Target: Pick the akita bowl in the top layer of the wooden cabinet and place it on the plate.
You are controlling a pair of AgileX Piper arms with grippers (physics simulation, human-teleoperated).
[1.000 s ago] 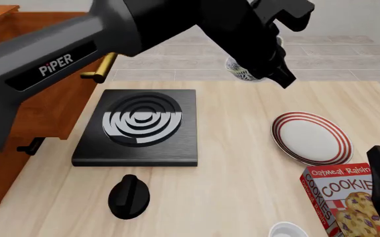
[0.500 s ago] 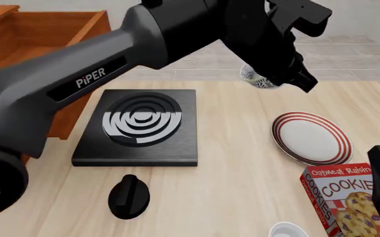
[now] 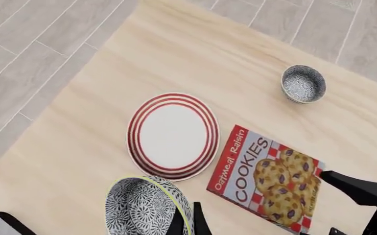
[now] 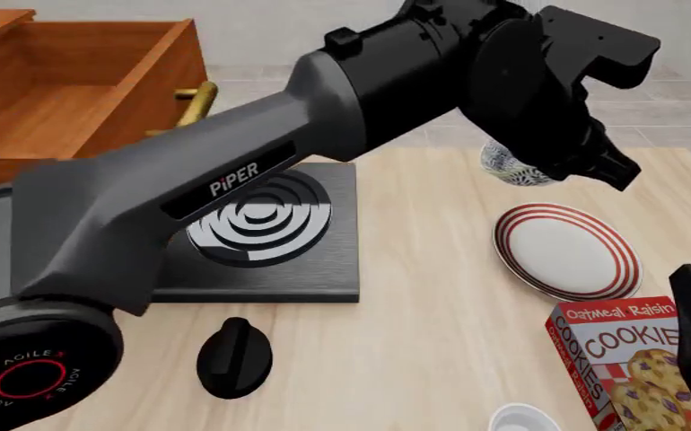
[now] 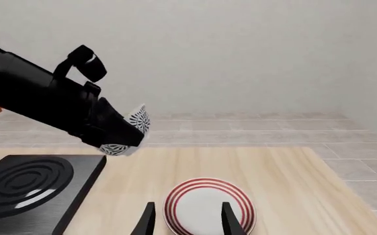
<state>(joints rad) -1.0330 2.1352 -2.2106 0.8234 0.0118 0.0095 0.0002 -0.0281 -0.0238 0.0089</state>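
My left gripper (image 4: 557, 167) is shut on the rim of the akita bowl (image 4: 514, 167), a small bowl with a dense dark pattern. It hangs tilted in the air, just beyond the far left edge of the plate (image 4: 567, 250). The left wrist view shows the bowl (image 3: 146, 205) pinched at its rim, with the red-ringed plate (image 3: 173, 135) on the table below it. The wooden cabinet (image 4: 34, 153) stands at the far left with its top layer (image 4: 65, 85) pulled open. My right gripper (image 5: 188, 221) is open near the table's front right, facing the plate (image 5: 208, 205).
A black stove (image 4: 256, 229) lies left of the plate, with a black knob (image 4: 234, 356) in front of it. A cookie box (image 4: 627, 368) sits at the front right beside the plate. A small grey bowl (image 3: 303, 83) rests near the front edge.
The left arm has swung right and slightly down with the akita bowl, from over the back of the table, right of the stove, to just beside the plate. The right arm has stayed put.
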